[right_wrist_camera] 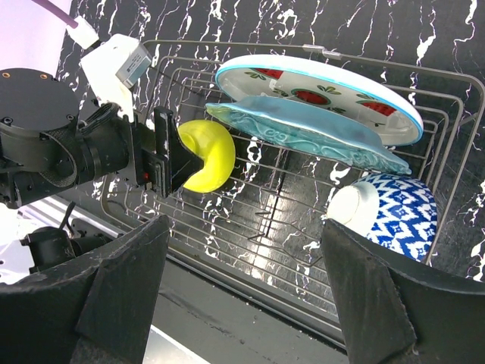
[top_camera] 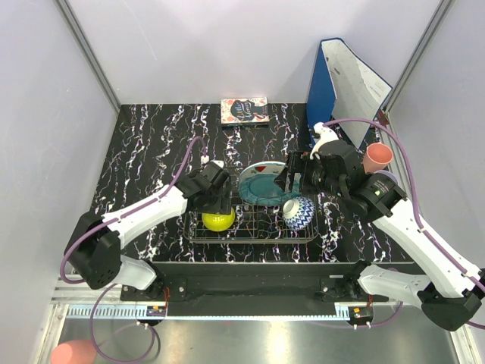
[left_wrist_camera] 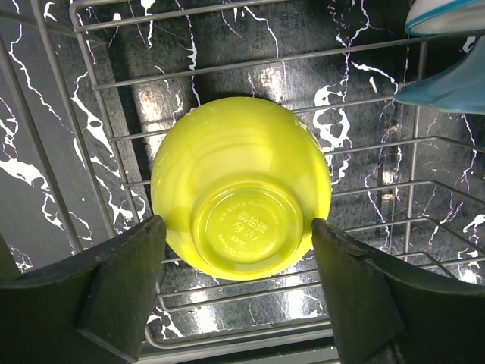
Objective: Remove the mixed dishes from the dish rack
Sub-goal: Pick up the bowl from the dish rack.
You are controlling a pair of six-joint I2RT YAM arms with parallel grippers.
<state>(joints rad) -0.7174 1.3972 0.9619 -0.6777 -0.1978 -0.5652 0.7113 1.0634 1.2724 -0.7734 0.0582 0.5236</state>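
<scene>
The grey wire dish rack point(top_camera: 250, 240) holds the yellow-green bowl point(top_camera: 218, 221) upside down at its left. The blue-white patterned bowl point(top_camera: 300, 212) lies at its right. The teal scalloped plate point(top_camera: 261, 191) and the white watermelon plate point(top_camera: 261, 167) lean at the back. My left gripper point(top_camera: 217, 203) is open just above the yellow-green bowl point(left_wrist_camera: 241, 186), one finger on each side, not touching. My right gripper point(top_camera: 291, 179) is open and empty above the plates point(right_wrist_camera: 303, 133) and the patterned bowl point(right_wrist_camera: 398, 212). A pink cup point(top_camera: 377, 158) and a lilac cup point(top_camera: 383, 179) stand on the table at the right.
A blue binder point(top_camera: 337, 87) stands at the back right. A patterned book point(top_camera: 245, 111) lies at the back centre. The rack wires point(left_wrist_camera: 227, 70) run under the bowl. Grey walls close in the left and right sides. A pink object point(top_camera: 72, 353) lies below the table's front edge.
</scene>
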